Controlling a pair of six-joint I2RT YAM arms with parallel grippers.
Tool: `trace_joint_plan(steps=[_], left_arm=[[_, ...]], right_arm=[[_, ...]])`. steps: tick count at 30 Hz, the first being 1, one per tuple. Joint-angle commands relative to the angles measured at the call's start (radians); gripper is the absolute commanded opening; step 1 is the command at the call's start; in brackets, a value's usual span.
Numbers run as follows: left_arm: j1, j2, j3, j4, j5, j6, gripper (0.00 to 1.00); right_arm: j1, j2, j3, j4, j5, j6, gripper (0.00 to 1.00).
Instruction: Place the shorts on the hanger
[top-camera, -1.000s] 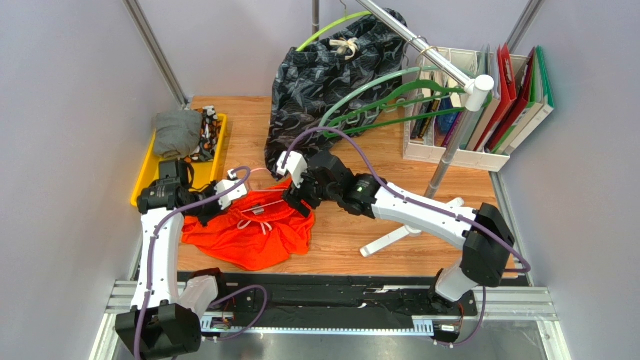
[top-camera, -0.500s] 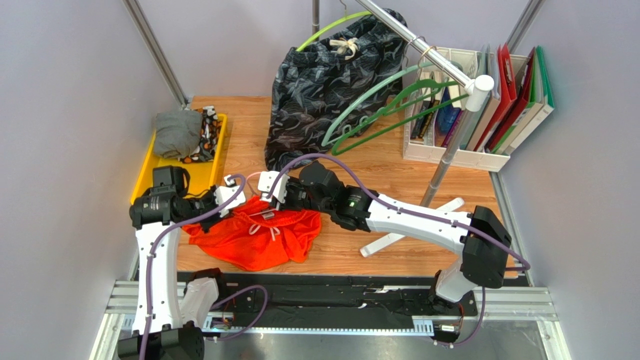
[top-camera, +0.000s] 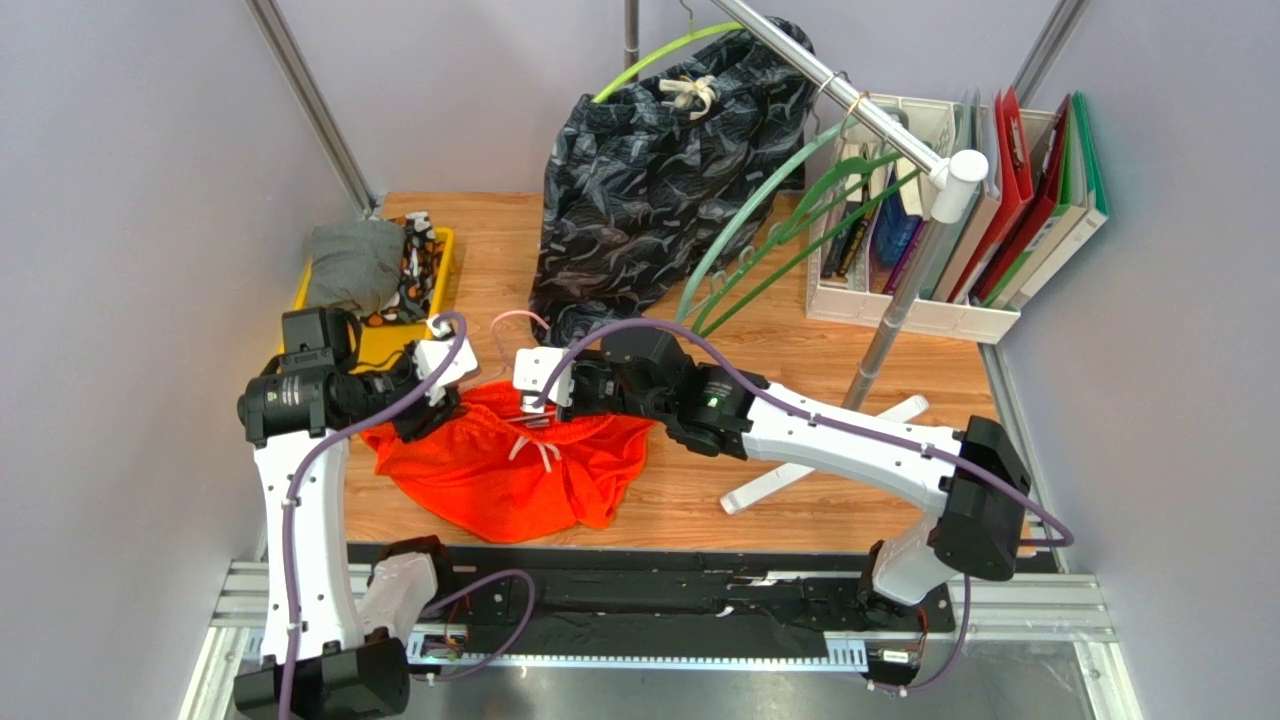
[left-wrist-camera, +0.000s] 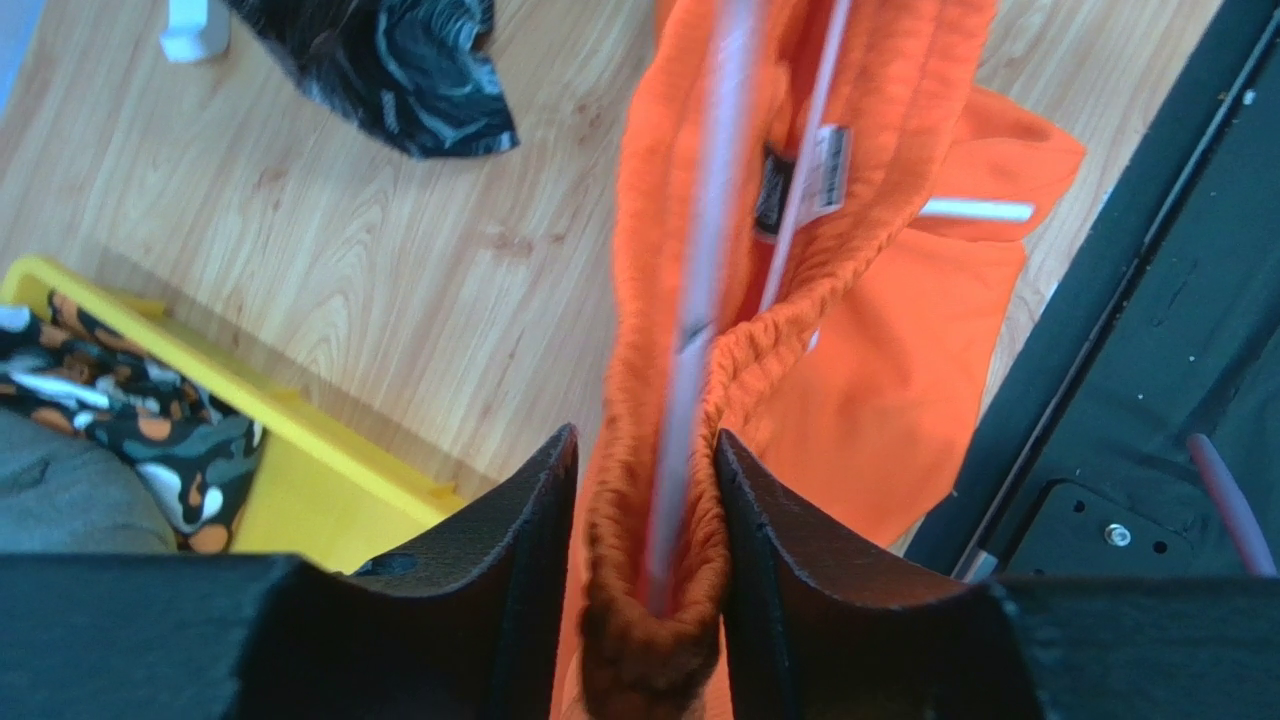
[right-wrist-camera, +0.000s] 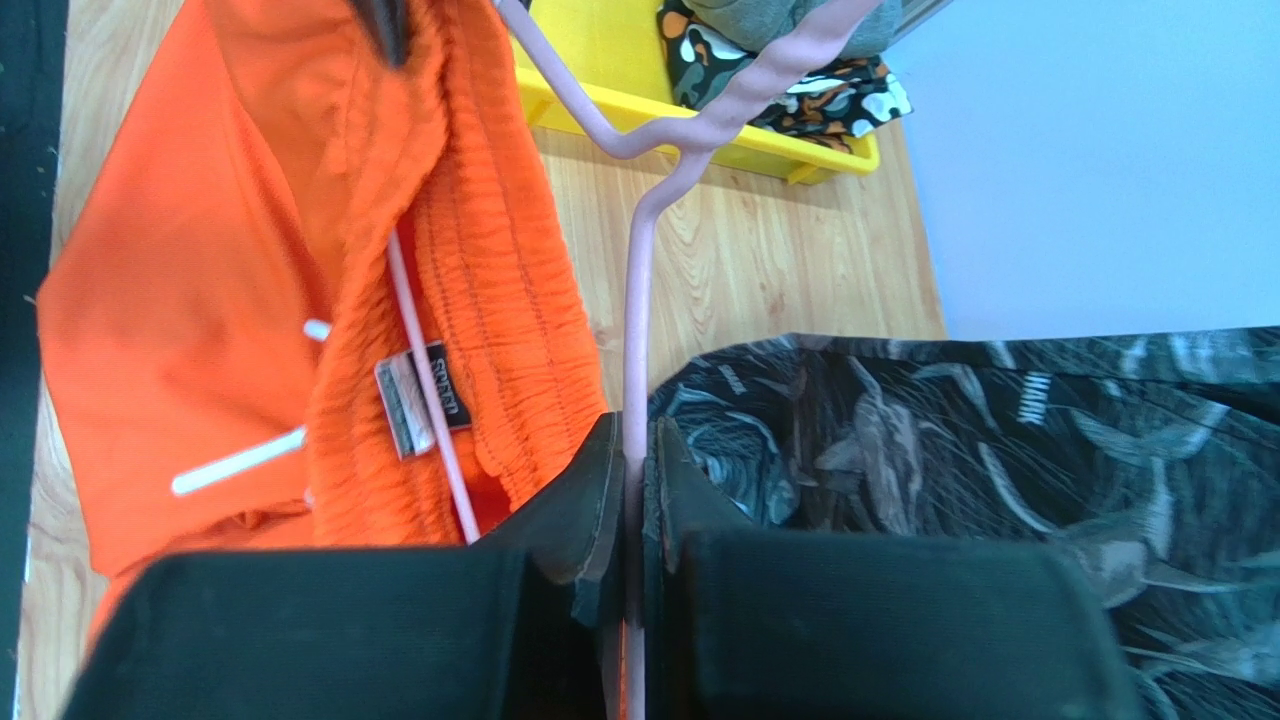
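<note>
While the right jaws clamp the hanger (right-wrist-camera: 637, 300), the shorts (left-wrist-camera: 902, 375) bunch between the parted left jaws.

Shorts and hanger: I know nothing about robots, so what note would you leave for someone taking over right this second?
The right hand is shut on the hanger.
The left hand has a finger either side of the waistband and the hanger wire; whether it pinches them is unclear.
The shorts lie mostly on the table, waistband between the hands.
Done: the wire runs inside the waistband.
Left: seat the shorts evenly on the hanger, then probably lift it.
</note>
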Motion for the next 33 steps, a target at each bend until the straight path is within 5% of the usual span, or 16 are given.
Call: trace_joint_plan(steps=[1, 8, 9, 17, 33], left_arm=[[0.087, 0.043, 0.067, -0.118, 0.012, 0.058, 0.45], [0.242, 0.097, 0.16, -0.27, 0.045, 0.222, 0.47], [0.252, 0.103, 0.186, -0.291, 0.061, 0.248, 0.63], [0.25, 0.063, 0.331, -0.35, 0.217, 0.178, 0.73], [0.25, -0.044, 0.263, -0.35, 0.176, 0.196, 0.87]], right_arm=[[-0.007, -0.095, 0.046, -0.015, 0.011, -0.081, 0.0], [-0.044, -0.173, -0.011, -0.058, 0.008, -0.097, 0.0], [-0.046, -0.178, -0.011, -0.06, 0.008, -0.097, 0.0], [-0.056, -0.172, 0.062, -0.087, -0.042, -0.114, 0.0], [-0.079, -0.077, 0.15, -0.063, -0.032, -0.177, 0.0]])
